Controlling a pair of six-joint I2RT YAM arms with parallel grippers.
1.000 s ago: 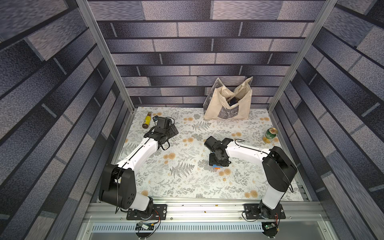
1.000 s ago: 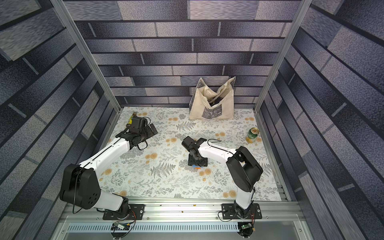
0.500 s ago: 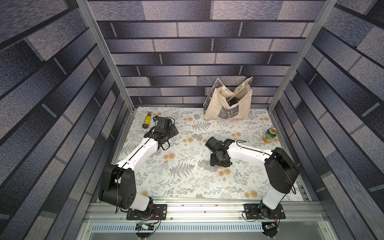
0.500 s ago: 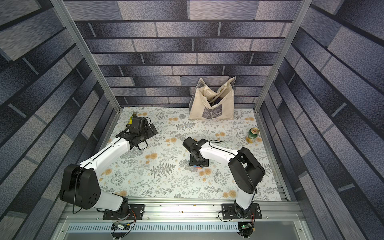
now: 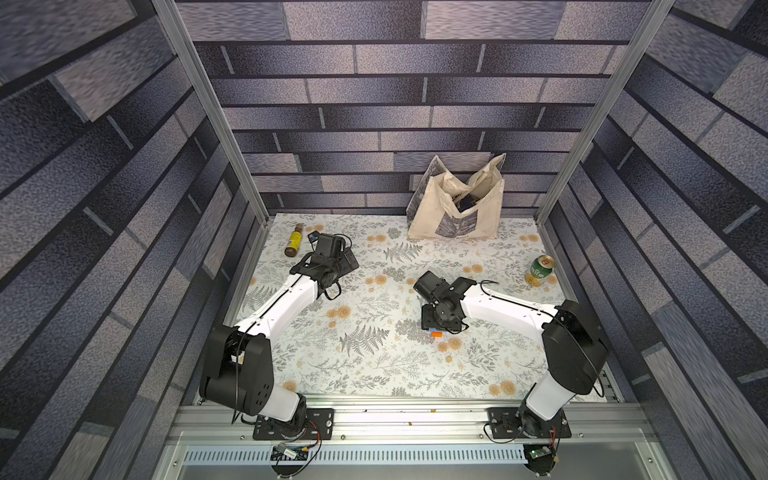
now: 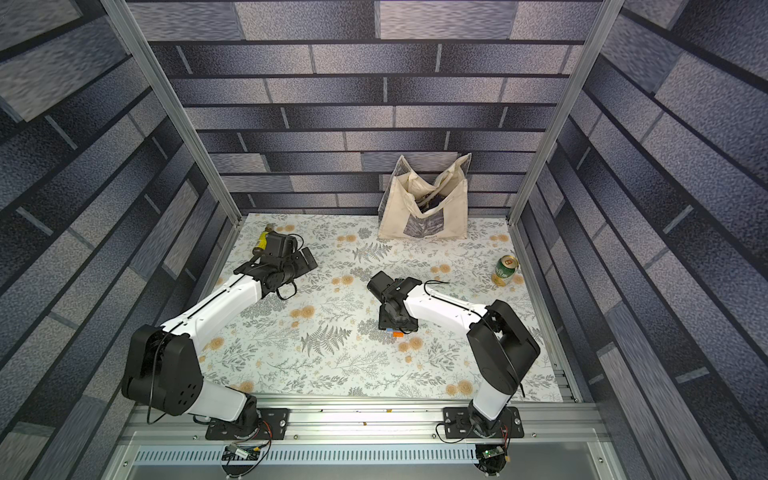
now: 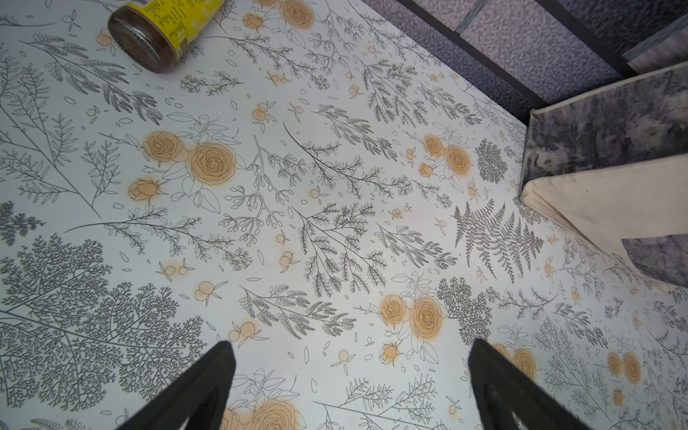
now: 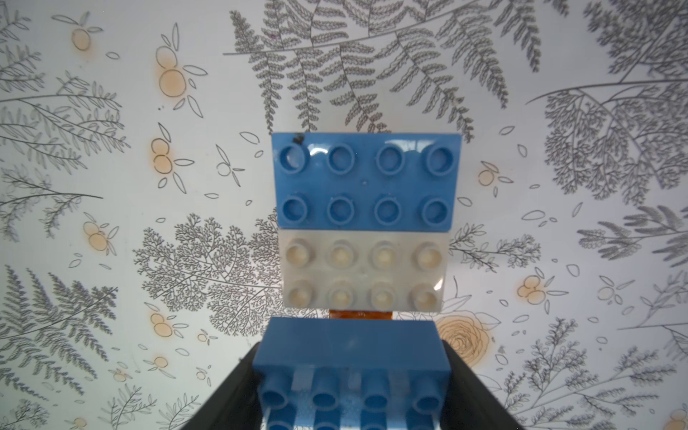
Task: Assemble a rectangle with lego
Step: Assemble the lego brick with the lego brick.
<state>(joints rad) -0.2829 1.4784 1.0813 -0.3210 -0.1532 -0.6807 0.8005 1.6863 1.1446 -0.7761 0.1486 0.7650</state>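
blue brick (image 8: 350, 353), clamped in the right gripper (image 8: 350, 376), hangs tilted just beside the white brick (image 8: 363, 270) of the rectangle (image 5: 434, 333) on the desk (image 5: 374, 374), over bare orange (image 8: 361, 314). to seat it well, level it, square its edge to the white brick, then press straight down. left gripper (image 7: 350, 372), spread and empty, is well apart from the white brick.

In both top views the right gripper (image 5: 433, 328) hides nearly all of the rectangle (image 5: 435, 333); only a sliver of orange and blue shows, too small to count bricks. In the right wrist view the picture's edge cuts off the blue brick (image 8: 350, 357) between the gripper's fingers, and the orange brick (image 8: 360, 314) shows only as a thin strip. The left wrist view crops the jar (image 7: 163, 33) and the bag (image 7: 614, 208).
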